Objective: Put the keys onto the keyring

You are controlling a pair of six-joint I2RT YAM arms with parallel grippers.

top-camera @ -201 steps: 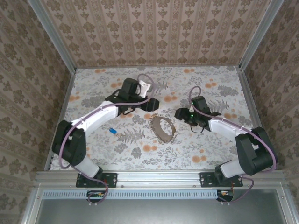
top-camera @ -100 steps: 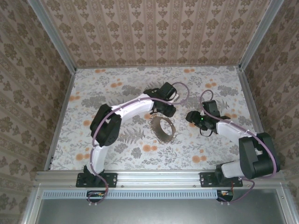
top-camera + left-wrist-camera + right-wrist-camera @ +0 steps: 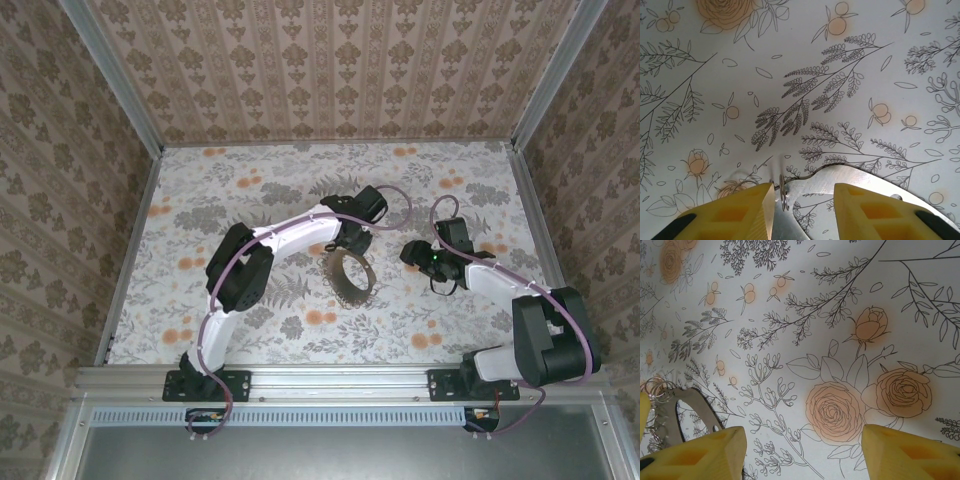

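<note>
Near the middle of the overhead view, the keyring point(image 3: 338, 283) lies on the flower-printed table point(image 3: 200, 200), with its flat metal plate forming an oval loop. The left gripper point(image 3: 347, 240) sits at the loop's upper edge, at the end of an arm that bends across from the lower left. The right gripper point(image 3: 408, 255) is to the right of the loop, near it but apart. From this height I cannot tell how either pair of jaws stands.

Along the bottom edge of the left wrist view, the left gripper point(image 3: 805, 200) has its two yellow fingers point(image 3: 725, 215) parted by a moderate gap. A thin ring point(image 3: 784, 192) stands on edge in that gap, right against the inner face of the left-hand finger. A shiny metal plate point(image 3: 845, 176) lies flat on the table from the ring rightwards, passing under the other finger. Nothing is pinched from both sides.

At the bottom corners of the right wrist view, the right gripper point(image 3: 804, 440) has its yellow fingers point(image 3: 695, 455) spread wide, with bare printed table between them. Toward the left edge lie the metal plate point(image 3: 690, 405) and a cluster of thin rings point(image 3: 657, 387), outside the jaws.
</note>
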